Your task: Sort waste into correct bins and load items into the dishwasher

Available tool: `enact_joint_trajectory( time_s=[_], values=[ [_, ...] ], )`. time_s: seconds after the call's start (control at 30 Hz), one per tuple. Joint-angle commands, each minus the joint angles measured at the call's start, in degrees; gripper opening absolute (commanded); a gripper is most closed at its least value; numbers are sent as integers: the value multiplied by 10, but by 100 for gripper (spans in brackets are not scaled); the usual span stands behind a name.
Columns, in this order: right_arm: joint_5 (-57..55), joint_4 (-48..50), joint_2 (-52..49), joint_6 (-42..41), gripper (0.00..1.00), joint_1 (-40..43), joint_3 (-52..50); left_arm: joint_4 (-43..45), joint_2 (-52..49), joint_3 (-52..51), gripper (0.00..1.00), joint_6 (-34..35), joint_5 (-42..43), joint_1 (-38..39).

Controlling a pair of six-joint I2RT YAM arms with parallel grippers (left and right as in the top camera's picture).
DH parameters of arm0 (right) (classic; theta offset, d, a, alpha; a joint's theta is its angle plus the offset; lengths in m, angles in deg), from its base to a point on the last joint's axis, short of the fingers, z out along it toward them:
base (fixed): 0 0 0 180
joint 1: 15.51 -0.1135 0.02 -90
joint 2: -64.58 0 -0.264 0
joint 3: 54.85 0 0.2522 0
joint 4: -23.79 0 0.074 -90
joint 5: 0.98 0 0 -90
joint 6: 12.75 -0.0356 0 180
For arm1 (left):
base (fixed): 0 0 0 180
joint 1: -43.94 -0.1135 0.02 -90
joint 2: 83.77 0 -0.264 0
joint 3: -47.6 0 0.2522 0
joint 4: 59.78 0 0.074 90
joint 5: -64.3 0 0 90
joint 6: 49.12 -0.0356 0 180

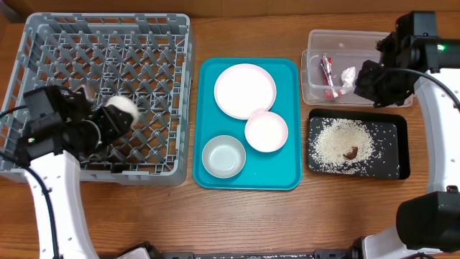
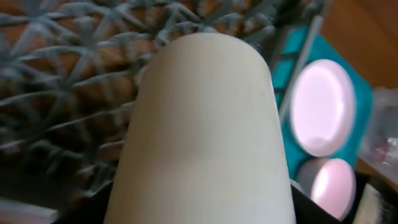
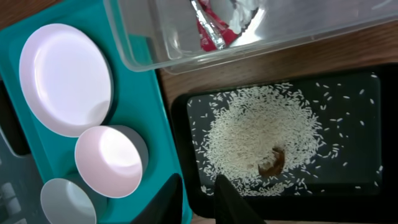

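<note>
My left gripper is shut on a small white cup, held over the grey dish rack; the cup fills the left wrist view and hides the fingers. My right gripper hovers at the right end of the clear tub. Its jaws stand slightly open with nothing between them. In the tub lie the red-and-white wrapper and a white scrap. The black tray holds rice and a brown lump.
A teal tray between the rack and the bins carries a large white plate, a pinkish bowl and a pale grey bowl. Bare wood table shows along the front edge.
</note>
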Motion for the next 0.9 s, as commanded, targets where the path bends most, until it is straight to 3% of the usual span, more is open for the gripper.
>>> enact_joint_trajectory(
  time_s=[0.0, 0.23, 0.33, 0.77, 0.8, 0.87],
  values=[
    [-6, 1, 11, 1, 20, 1, 14, -23, 14, 27, 4, 6, -163, -2],
    [-6, 0, 11, 1, 20, 1, 14, -36, -11, 21, 6, 10, -189, -2],
    [-6, 0, 11, 1, 20, 1, 14, -28, -31, 21, 11, 10, -170, -1],
    [-6, 0, 11, 1, 20, 1, 14, -5, -117, 21, 11, 9, -128, 10],
    [-6, 0, 11, 1, 20, 1, 14, -3, -125, 21, 13, 9, -129, 10],
    [-6, 0, 11, 1, 20, 1, 14, 0, -137, 21, 32, 9, -128, 10]
  ],
)
